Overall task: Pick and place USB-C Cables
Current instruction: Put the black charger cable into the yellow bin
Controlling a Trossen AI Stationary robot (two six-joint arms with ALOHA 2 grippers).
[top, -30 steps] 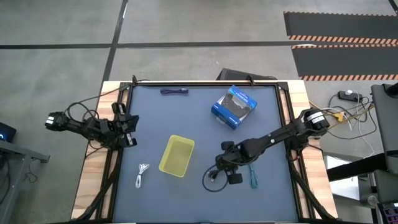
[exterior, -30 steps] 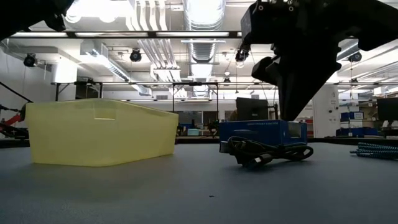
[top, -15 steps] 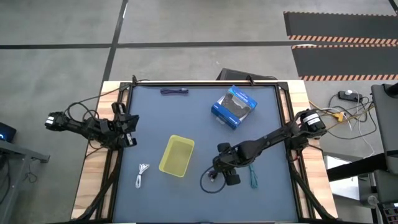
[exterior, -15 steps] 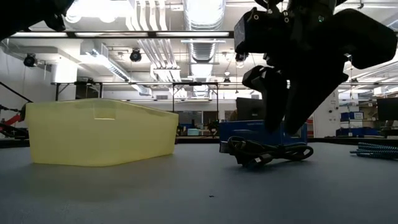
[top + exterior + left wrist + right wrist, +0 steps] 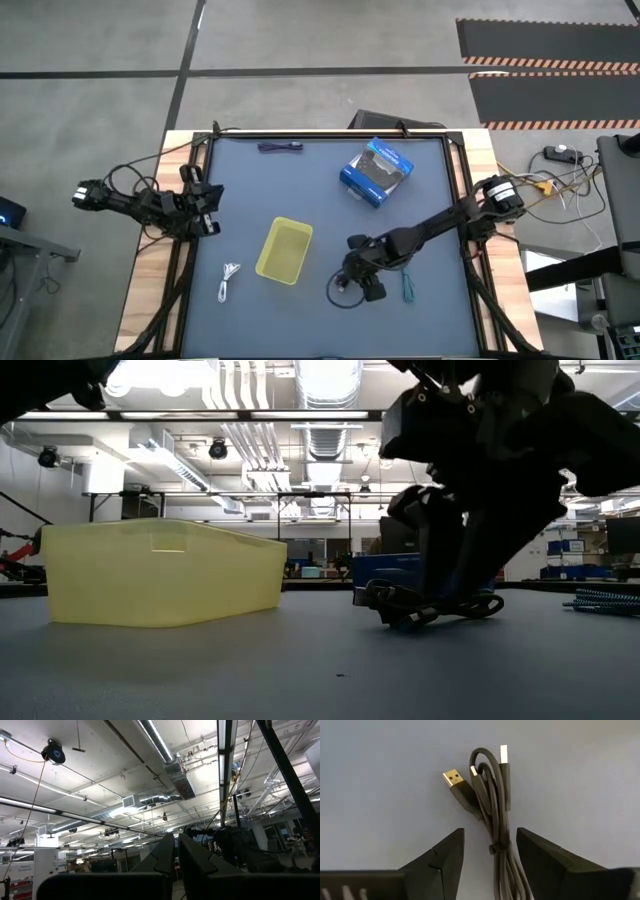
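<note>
The black cable [image 5: 492, 805] lies bundled on the mat, and my right gripper [image 5: 490, 857] stands open low over it, one finger on either side of the bundle's tied middle. The low view shows the same black cable [image 5: 430, 605] under that gripper [image 5: 450, 575]. The teal-green cable [image 5: 407, 285] lies just right of it, the white cable [image 5: 229, 281] left of the yellow tray [image 5: 284, 250], and the dark purple cable [image 5: 280, 147] at the far edge. My left gripper [image 5: 205, 205] waits shut at the table's left edge.
A blue and black retail box [image 5: 376, 172] stands at the far right of the mat. The yellow tray [image 5: 160, 572] sits near the middle, left of my right gripper. Bare mat lies between the tray and the black cable.
My right gripper has opened and come down toward the black cable, shifting slightly toward the table's near-left. Its fingers now straddle the bundle. The cable has stayed where it was.
</note>
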